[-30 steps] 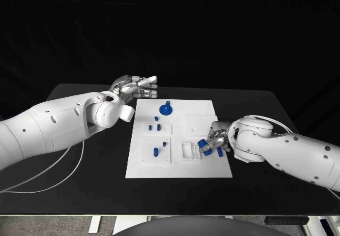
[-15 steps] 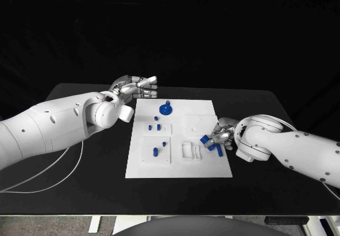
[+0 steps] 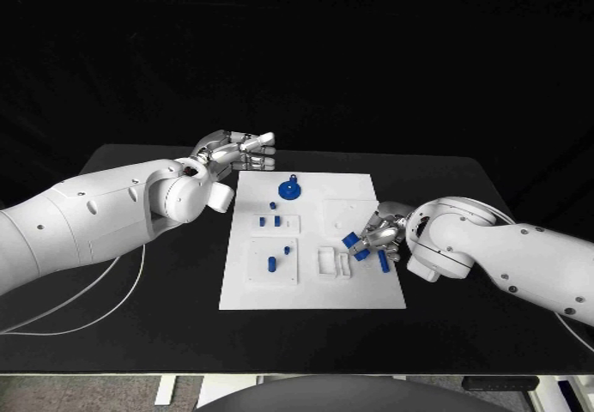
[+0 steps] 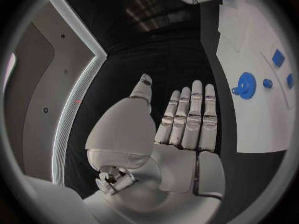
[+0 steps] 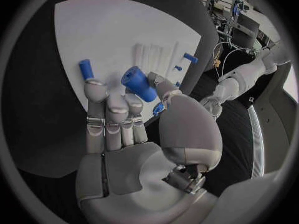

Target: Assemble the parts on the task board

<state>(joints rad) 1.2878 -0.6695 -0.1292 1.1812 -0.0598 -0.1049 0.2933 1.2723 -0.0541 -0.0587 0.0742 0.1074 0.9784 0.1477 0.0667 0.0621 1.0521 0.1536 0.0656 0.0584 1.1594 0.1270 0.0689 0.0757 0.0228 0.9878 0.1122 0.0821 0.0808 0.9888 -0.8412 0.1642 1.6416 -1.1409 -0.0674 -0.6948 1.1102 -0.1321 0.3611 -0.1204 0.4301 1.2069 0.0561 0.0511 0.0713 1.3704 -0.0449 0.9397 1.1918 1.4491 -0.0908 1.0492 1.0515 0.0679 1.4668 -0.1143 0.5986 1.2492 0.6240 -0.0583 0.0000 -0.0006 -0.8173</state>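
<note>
A black table (image 3: 148, 309) under a dark backdrop carries the white task board (image 3: 310, 287) at its middle. At the board's far left corner the left hand (image 3: 235, 150) hovers with fingers straight and apart, holding nothing. On the board, from the left: a small peg (image 3: 271, 206) and two flat pieces (image 3: 279, 222) near the left edge, two more parts (image 3: 281, 259) in a recessed plate nearer the front, and a blue gear (image 3: 288, 190) near the far edge. Towards the right edge, the right hand (image 3: 378, 236) pinches a blue cylindrical part (image 5: 139, 84) between thumb and fingers, just above the board beside the ribbed white fixture (image 3: 330, 263); another blue piece (image 3: 384, 264) lies by it. I judge the step to be seating this part: keep the pinch firm, align it squarely over its socket, and lower it slowly without nudging the loose piece.
</note>
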